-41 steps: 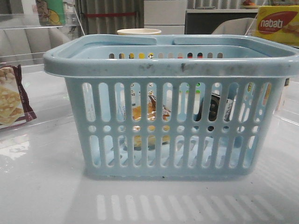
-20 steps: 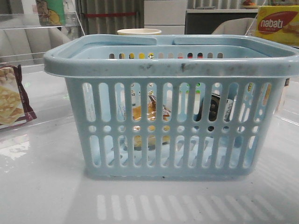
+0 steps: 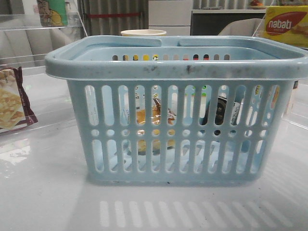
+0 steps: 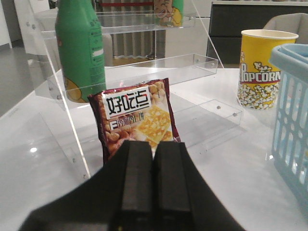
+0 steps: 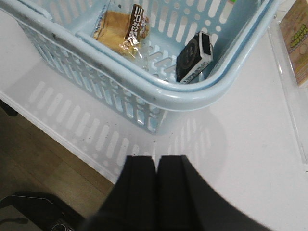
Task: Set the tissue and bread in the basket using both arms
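Note:
The light-blue basket stands in the middle of the table and also shows in the right wrist view and the left wrist view. The bread lies on its floor, seen through the slots in the front view. The dark tissue pack lies in the basket's corner, dim behind the slots. My left gripper is shut and empty, facing a maroon-edged cracker packet. My right gripper is shut and empty, outside the basket near the table's edge. Neither gripper shows in the front view.
The maroon-edged cracker packet leans on a clear acrylic shelf holding a green bottle. A yellow popcorn cup stands behind the basket. A yellow Nabati box sits at the back right. The table edge drops to the wooden floor.

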`<state>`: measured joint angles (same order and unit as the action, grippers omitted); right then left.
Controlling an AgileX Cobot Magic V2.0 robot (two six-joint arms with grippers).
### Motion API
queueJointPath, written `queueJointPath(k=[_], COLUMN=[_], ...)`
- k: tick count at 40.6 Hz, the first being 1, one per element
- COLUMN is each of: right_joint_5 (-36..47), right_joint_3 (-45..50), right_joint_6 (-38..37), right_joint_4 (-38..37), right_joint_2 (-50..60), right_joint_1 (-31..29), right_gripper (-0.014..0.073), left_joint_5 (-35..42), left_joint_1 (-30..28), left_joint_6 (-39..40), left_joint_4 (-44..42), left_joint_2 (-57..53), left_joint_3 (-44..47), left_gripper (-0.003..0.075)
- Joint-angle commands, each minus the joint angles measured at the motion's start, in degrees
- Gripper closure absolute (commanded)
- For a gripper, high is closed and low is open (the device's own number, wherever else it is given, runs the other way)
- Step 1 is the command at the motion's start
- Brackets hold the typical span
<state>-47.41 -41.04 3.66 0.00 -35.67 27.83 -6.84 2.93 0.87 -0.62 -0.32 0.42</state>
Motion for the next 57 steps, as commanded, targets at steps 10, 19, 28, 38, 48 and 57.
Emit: queueJointPath(k=[10,19,28,38,48,57], right_joint_5=[3.9,3.9,3.9,3.9,4.2,9.3], right_joint_3=[-1.5,-1.5,-1.5,-1.5,-1.2,5.9], right_joint_6=[0.4,0.4,0.4,0.4,0.4,0.4], right_joint_4=[-0.7,-0.7,-0.7,-0.7,-0.7,0.5], right_joint_2=[-0.1,-0.1,-0.1,-0.1,0.6,8.2], right_joint_1=[-0.2,-0.2,-0.2,-0.2,-0.1,-7.9], right_gripper=[0.0537,0.0537,0.0537,0.0537,0.0537,0.0537], left_joint_5=[8.0,8.0,8.0,8.0,8.0,8.0], left_joint_1=[-0.7,-0.8,-0.8,-0.8,-0.8,-0.8], left_joint_6=[0.4,0.4,0.4,0.4,0.4,0.4], left_joint_4=[-0.1,-0.1,-0.1,-0.1,-0.1,-0.1], left_joint_2=[-1.1,-1.1,-1.1,-1.1,-1.1,-1.0], left_joint_3=[-0.1,-0.1,-0.1,-0.1,-0.1,-0.1], left_gripper=[0.0629,0.0629,0.0629,0.0629,0.0629,0.0629])
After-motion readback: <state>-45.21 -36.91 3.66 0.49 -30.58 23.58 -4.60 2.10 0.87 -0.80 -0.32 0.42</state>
